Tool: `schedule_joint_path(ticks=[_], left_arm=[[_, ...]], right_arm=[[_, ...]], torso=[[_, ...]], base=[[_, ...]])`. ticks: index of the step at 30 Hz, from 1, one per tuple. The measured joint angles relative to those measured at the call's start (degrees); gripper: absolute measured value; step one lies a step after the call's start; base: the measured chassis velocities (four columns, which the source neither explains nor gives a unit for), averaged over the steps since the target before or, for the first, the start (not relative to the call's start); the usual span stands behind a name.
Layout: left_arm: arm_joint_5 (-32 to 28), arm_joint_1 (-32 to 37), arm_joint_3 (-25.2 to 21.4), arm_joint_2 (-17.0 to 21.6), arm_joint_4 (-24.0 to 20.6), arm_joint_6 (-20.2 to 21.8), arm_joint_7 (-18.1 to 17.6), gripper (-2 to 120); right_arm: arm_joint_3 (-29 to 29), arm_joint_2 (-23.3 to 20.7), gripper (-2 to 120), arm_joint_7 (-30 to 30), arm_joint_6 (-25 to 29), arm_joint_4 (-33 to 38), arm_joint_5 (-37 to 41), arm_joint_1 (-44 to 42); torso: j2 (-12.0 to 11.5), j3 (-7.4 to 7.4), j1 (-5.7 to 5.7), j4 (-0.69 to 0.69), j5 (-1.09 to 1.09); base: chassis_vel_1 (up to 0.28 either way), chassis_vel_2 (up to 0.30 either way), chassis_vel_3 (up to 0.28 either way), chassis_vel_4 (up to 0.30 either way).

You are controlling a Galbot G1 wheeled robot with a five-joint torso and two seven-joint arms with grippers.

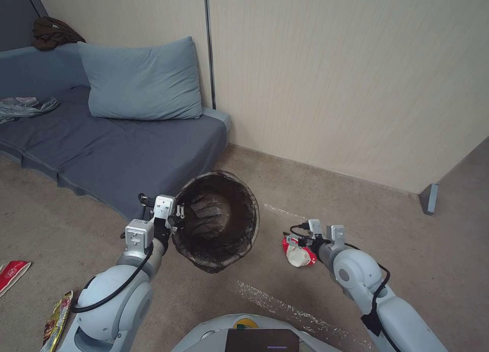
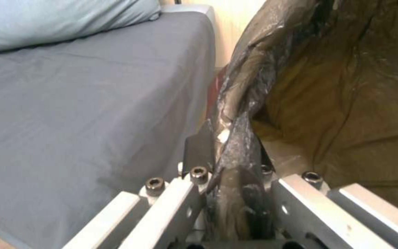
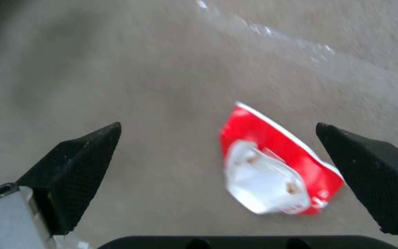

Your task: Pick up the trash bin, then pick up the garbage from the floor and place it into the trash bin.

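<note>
Just off the foot of the grey-blue sofa bed (image 1: 117,153), the trash bin (image 1: 219,219) hangs in the air, tipped so its mouth faces up and back toward the robot; its long axis slants away toward the wall. The dark liner covers the rim and the inside. The left gripper (image 1: 175,214) holds it at the rim on the bed side, jaws pinching the bunched liner and rim edge, as the left wrist view shows close up (image 2: 233,162).

To the right of the bin, the right gripper (image 1: 301,240) hovers low over a red-and-white wrapper (image 1: 299,254) lying on the floor. Its jaws are spread wide, and in the right wrist view the wrapper (image 3: 273,173) sits between the two black fingertips (image 3: 77,166), nearer the one at the far side, touching neither. The wrapper is crumpled, its red pointed end aimed away from the gripper, its white part closer in.

The floor (image 1: 356,204) is dull tan carpet, with a pale shiny streak across it near the robot's base. Further left on it lie a yellow snack bag (image 1: 57,321) and another red-and-white wrapper (image 1: 11,274). A blue pillow (image 1: 142,79) leans against the beige panelled wall (image 1: 346,72).
</note>
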Motion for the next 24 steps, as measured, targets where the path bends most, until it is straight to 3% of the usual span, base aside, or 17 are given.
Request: schedule_joint_path(ticks=[6,24], left_arm=[[0.40,0.08,-0.10,-0.31,0.00,0.00,0.05,0],[0.56,0.36,0.43,-0.51,0.02,0.00,0.32,0]], right_arm=[[-1.63,-2.23,100,-2.24,0.24,-5.74,-8.26,0.57],[-6.49,-3.77,100,-4.99,0.48,-12.31,-9.66,4.35]], torso=[[0.00,0.00,0.00,-0.01,-0.01],[0.00,0.00,0.00,0.00,-0.01]], base=[[0.000,0.000,0.000,0.000],[0.000,0.000,0.000,0.000]])
